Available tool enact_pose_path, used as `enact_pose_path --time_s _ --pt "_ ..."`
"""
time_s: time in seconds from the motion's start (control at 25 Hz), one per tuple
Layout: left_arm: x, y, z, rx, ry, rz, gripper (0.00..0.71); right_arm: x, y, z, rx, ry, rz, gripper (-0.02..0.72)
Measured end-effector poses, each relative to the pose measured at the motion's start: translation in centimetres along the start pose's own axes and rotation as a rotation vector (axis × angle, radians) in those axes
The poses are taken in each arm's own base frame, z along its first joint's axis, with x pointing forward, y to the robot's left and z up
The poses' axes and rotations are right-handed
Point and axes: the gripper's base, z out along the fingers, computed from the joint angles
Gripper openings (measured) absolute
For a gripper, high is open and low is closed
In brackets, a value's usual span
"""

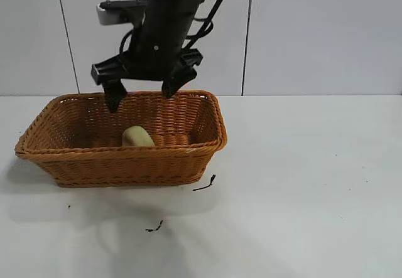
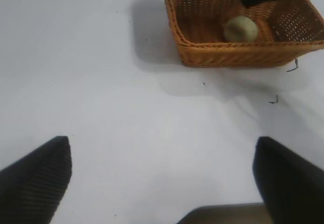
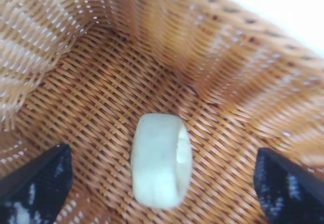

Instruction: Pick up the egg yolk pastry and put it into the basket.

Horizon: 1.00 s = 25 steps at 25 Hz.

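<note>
The egg yolk pastry [image 1: 137, 137], a small pale yellow-green lump, lies on the floor of the orange-brown wicker basket [image 1: 201, 145] at the table's left. From the right wrist view the pastry [image 3: 162, 159] rests on its side on the weave, free of both fingers. My right gripper [image 1: 142, 95] hangs open just above the basket's back rim, its fingers spread wide on either side of the pastry below. My left gripper [image 2: 163, 171] is open over bare table, well away from the basket [image 2: 202, 49]; the pastry [image 2: 241, 29] shows inside it.
Small dark wicker scraps [image 1: 204, 184] lie on the white table in front of the basket, and another bit [image 1: 154, 228] lies nearer the front. A panelled wall stands behind the table.
</note>
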Motion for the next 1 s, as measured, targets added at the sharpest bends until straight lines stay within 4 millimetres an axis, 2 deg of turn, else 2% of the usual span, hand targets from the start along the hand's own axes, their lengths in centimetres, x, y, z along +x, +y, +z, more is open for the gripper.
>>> enact_pose_path --time_s 0.28,0.4,0.48,0.56,0.72,0.84,1.0 --pt "0.0 0.0 0.0 0.000 0.000 0.000 0.695 2.1 -12.9 -0.7 0.131 0.115 0.213 0.689" --pt "0.0 0.0 0.0 0.000 0.000 0.000 0.695 3.4 -16.8 -1.3 0.164 0.159 0.289 0.689" --pt "0.0 0.0 0.0 0.000 0.000 0.000 0.695 4.2 -18.4 -1.7 0.173 0.194 0.323 0.689" --pt "0.0 0.0 0.0 0.000 0.000 0.000 0.695 5.0 -19.4 -2.0 0.177 0.237 0.340 0.689" --pt "0.0 0.0 0.0 0.000 0.000 0.000 0.695 5.6 -20.4 -2.4 0.170 0.257 0.356 0.689" --pt "0.0 0.0 0.0 0.000 0.000 0.000 0.695 6.1 -19.9 -3.2 0.154 0.271 0.358 0.689" --pt "0.0 0.0 0.0 0.000 0.000 0.000 0.695 7.7 -18.7 -5.8 0.147 0.301 0.353 0.689"
